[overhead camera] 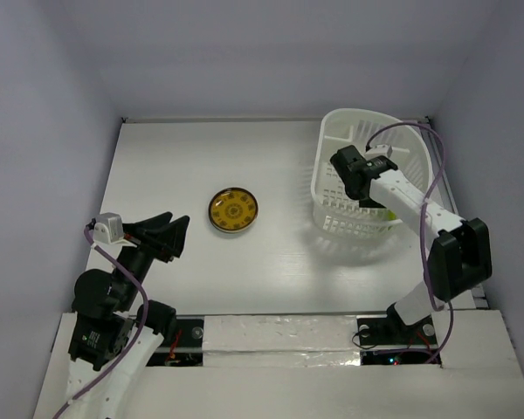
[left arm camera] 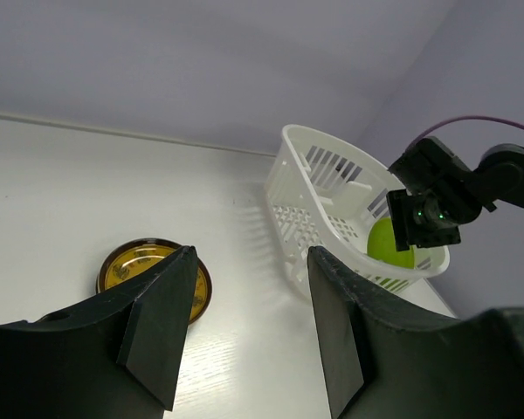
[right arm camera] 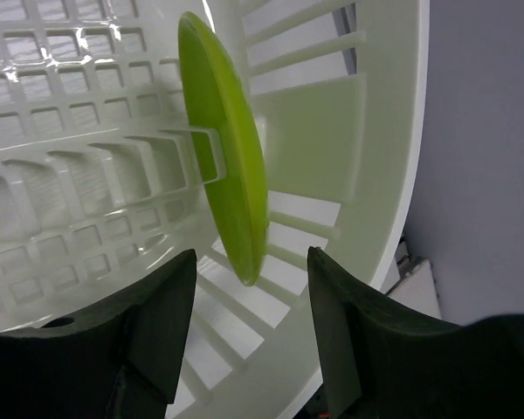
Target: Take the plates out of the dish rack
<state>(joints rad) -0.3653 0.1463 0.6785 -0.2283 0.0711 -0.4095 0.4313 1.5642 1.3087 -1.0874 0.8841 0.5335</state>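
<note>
Plate (right arm camera: 231,157) upright before right pincer (right arm camera: 251,262)

left gripper (left arm camera: 251,262) — right gripper (right arm camera: 251,257) — both agape

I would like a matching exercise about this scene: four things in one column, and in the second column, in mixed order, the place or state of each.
Column one:
1. amber plate
2. lime green plate
3. dish rack
4. left gripper

Column two:
A. standing on edge inside the dish rack
B. fingers open, holding nothing
C. lying flat on the table
D. white, on the right side of the table

Pairs: 1-C, 2-A, 3-D, 4-B
</note>
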